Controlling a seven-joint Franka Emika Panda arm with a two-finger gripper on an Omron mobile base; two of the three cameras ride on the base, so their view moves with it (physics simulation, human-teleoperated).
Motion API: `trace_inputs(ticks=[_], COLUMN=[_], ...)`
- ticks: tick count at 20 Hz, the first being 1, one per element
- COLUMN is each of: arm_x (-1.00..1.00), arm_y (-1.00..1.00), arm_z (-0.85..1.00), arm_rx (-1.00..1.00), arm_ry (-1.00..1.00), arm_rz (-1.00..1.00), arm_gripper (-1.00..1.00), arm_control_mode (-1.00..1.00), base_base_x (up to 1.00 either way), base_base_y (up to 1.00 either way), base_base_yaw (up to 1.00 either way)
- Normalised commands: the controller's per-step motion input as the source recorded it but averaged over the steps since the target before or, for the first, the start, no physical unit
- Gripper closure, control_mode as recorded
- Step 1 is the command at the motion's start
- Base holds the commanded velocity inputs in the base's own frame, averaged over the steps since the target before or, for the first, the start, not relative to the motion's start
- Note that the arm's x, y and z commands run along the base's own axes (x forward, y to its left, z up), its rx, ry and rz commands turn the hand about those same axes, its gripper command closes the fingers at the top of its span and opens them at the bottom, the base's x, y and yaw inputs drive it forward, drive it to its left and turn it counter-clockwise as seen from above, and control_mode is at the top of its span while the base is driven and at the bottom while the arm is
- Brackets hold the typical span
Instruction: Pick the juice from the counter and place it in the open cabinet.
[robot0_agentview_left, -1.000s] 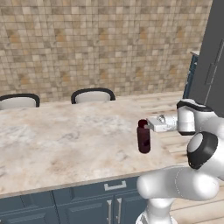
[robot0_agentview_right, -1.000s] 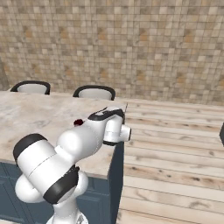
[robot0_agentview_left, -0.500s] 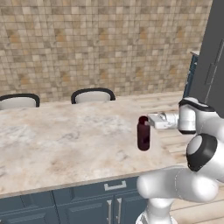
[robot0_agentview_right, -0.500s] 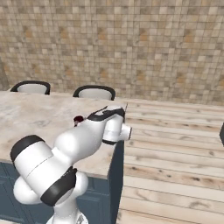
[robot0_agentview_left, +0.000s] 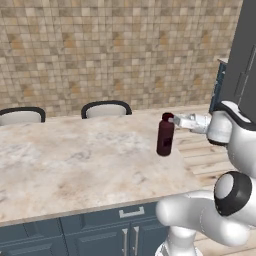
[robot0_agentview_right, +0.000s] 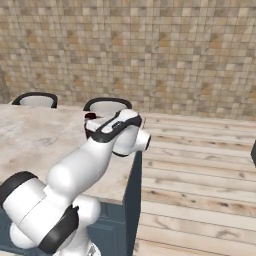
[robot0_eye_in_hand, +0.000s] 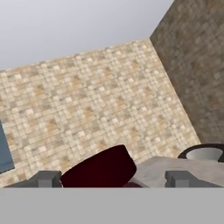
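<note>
Marbled desk (robot0_agentview_left: 75, 165) nearest, juice (robot0_agentview_left: 165, 135) upright above its 3 o'clock edge. Jaws (robot0_agentview_left: 176, 120) straddle the cap at bottle's 1 o'clock; grasp holds. Lift under way, cabinet placement left. Tiled wall (robot0_agentview_left: 115, 50) beyond.

The arm (robot0_agentview_right: 95, 155) hides most of the juice (robot0_agentview_right: 90, 118) from the right.

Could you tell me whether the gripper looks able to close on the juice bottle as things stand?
Yes, it already has. The gripper is level with the cap of the juice, and in the hand view the bottle top sits between the two fingertips, with nothing between them.
</note>
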Motion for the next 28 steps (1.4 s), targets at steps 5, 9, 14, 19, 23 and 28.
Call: trace_inputs(ticks=[5,9,14,19,23,28], arm_x=[0.00,0.03,-0.11,0.00,0.00,0.00], arm_y=[0.00,0.00,0.00,0.00,0.00,0.00], arm_z=[0.47,0.07,0.00,0.00,0.00,0.00], arm_rx=[0.05,0.01,0.00,0.00,0.00,0.00], arm_ry=[0.03,0.03,0.00,0.00,0.00,0.00], arm_rz=[-0.10,-0.01,0.00,0.00,0.00,0.00], arm_gripper=[1.00,1.00,1.00,1.00,1.00,1.00], arm_control_mode=[-1.00,-1.00,1.00,1.00,1.00,1.00], base_base_x=[0.00,0.00,-0.09,-0.37,-0.35,-0.29], base_base_y=[0.00,0.00,0.00,0.00,0.00,0.00], base_base_yaw=[0.00,0.00,0.00,0.00,-0.07,-0.33])
